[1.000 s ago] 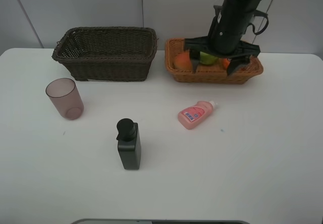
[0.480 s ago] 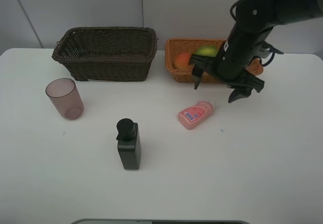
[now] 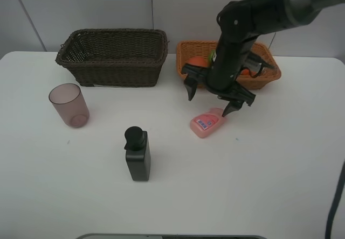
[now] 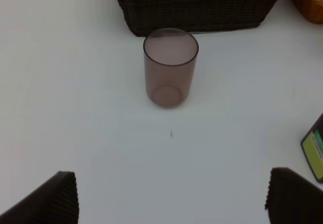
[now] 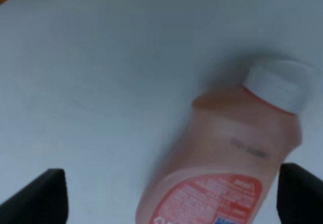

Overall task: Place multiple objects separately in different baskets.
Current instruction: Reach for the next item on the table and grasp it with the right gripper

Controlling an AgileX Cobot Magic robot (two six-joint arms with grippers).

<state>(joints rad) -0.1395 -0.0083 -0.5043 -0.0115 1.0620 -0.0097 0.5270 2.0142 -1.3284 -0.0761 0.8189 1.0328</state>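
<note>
The left gripper (image 4: 171, 204) has its fingers wide apart. The cup (image 4: 170, 67) stands ahead of it, in front of the dark basket (image 4: 202, 7). The right gripper (image 3: 210, 102), fingers wide apart too, hangs just over the pink bottle (image 3: 207, 122), which lies flat. The light basket (image 3: 267, 77) with fruit sits behind it

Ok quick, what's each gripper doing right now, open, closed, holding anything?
Left gripper: open, holding nothing.
Right gripper: open, holding nothing, just above the pink bottle.
</note>
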